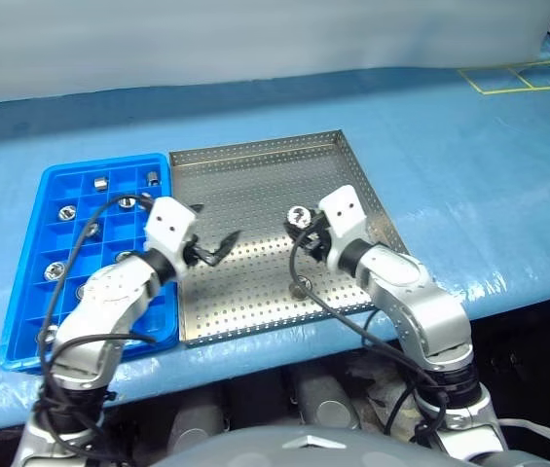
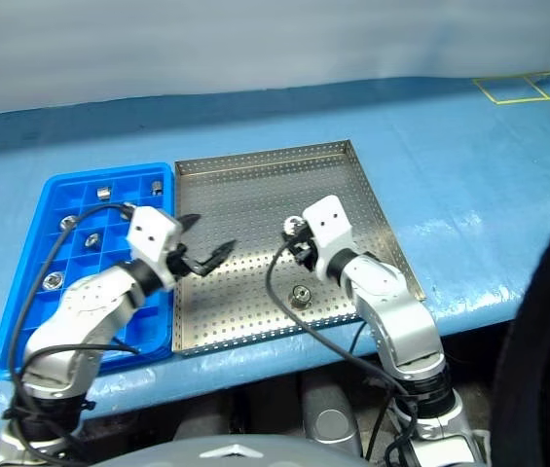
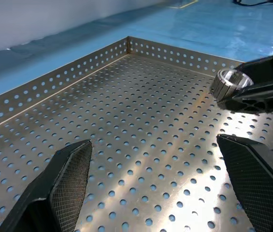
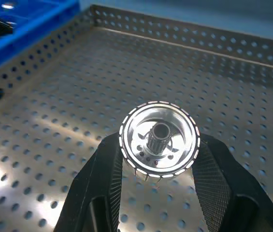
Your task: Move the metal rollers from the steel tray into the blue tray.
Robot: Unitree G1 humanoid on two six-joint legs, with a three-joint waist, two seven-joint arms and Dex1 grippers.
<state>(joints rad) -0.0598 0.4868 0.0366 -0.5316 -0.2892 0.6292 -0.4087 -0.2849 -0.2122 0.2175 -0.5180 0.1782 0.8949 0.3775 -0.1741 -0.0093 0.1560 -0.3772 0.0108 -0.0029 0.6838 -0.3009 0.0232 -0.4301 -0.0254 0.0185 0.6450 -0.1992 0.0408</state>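
Rollers (image 1: 55, 269) already sit in several compartments of the blue tray (image 1: 21, 321), which lies along the left rim of the steel tray (image 1: 255, 175), the two touching or nearly so. One roller (image 1: 301, 286) rests on the perforated floor near the steel tray's front rim. Left gripper (image 1: 212, 249) hangs over the left part of the steel tray, its two black fingers spread wide apart with nothing between them. Right gripper (image 4: 158, 159) is raised over the tray's centre-right area, its fingers clamped on the sides of a held roller (image 4: 159, 140); the wrist view shows this roller's ribbed rim and hollow central hub, clear of the tray floor. Farther back, the steel tray's rear corner is bare perforated metal.
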